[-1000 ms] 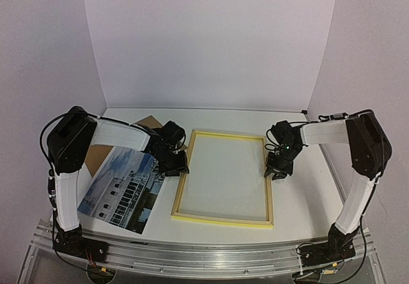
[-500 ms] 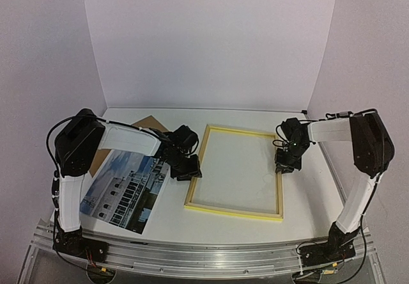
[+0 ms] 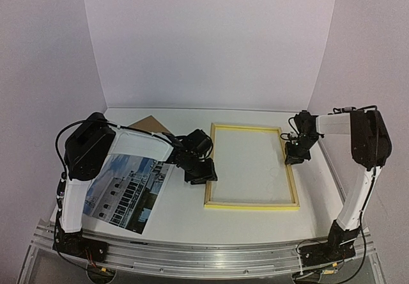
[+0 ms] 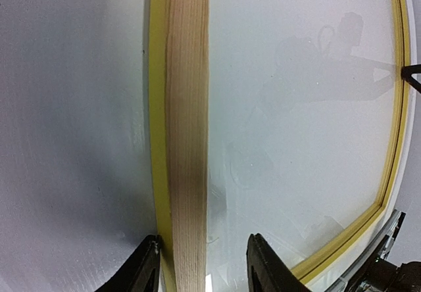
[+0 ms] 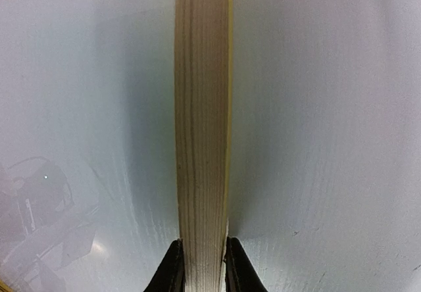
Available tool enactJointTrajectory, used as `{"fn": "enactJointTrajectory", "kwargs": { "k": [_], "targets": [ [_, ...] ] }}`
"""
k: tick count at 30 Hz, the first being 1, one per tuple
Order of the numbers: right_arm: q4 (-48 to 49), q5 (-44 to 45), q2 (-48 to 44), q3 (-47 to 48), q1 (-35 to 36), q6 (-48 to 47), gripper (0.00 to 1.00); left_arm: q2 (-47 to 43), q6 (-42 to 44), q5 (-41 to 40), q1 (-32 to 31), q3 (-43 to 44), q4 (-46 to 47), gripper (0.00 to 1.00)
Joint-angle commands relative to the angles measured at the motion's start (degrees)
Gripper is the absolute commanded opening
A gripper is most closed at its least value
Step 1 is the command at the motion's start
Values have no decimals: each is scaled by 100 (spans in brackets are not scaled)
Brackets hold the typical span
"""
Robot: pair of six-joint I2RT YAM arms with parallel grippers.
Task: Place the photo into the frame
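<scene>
left gripper [image 3: 204, 176]: jaws apart, straddling frame [image 3: 252, 205] left rail | right gripper [image 3: 295, 158]: clamped on right rail, near table [image 3: 182, 215] right edge | photo [image 3: 124, 191]: flat, near-left corner, bare strip between it and frame

No legible text, label, brand, number or sign in any view.

Frame [image 3: 252, 205] farther to the right
</scene>
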Motion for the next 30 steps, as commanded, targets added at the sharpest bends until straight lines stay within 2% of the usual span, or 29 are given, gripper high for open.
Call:
{"fn": "enactJointTrajectory", "kwargs": {
  "k": [1, 2, 4, 6, 9, 12, 14, 19, 24, 30],
  "targets": [
    [-30, 122, -51, 391, -25, -600, 23, -117, -41, -47, -75, 44, -181, 56],
    [-108, 263, -118, 463, -27, -572, 28, -185, -3, -154, -75, 66, -286, 62],
    [-259, 511, -312, 545, -25, -397, 45, -400, 103, -456, -70, 121, -560, 73],
    [-325, 675, -603, 537, -25, -141, 53, -706, 213, -806, -61, 206, -859, 84],
    [-346, 435, -1078, 415, -22, 395, 64, -1177, 407, -1355, 22, 284, -1340, 97],
    [-249, -292, -1511, 286, 130, 1104, 84, -1807, 493, -1745, 276, 42, -1653, 100],
    [-172, -307, -1640, 315, 634, 1457, 90, -2285, 545, -1809, 703, -313, -1740, 100],
    [537, -349, -1047, 786, 2375, 2597, 92, -3270, 1058, -1334, 2476, -1367, -1364, 100],
    [1526, -547, 354, 1758, 3543, 3516, 91, -3348, 1578, -399, 4124, -1912, -933, 100],
    [1709, -432, 2052, 3287, 3962, 4270, 87, -2973, 1808, 65, 5197, -2262, -391, 100]
  ]
}}
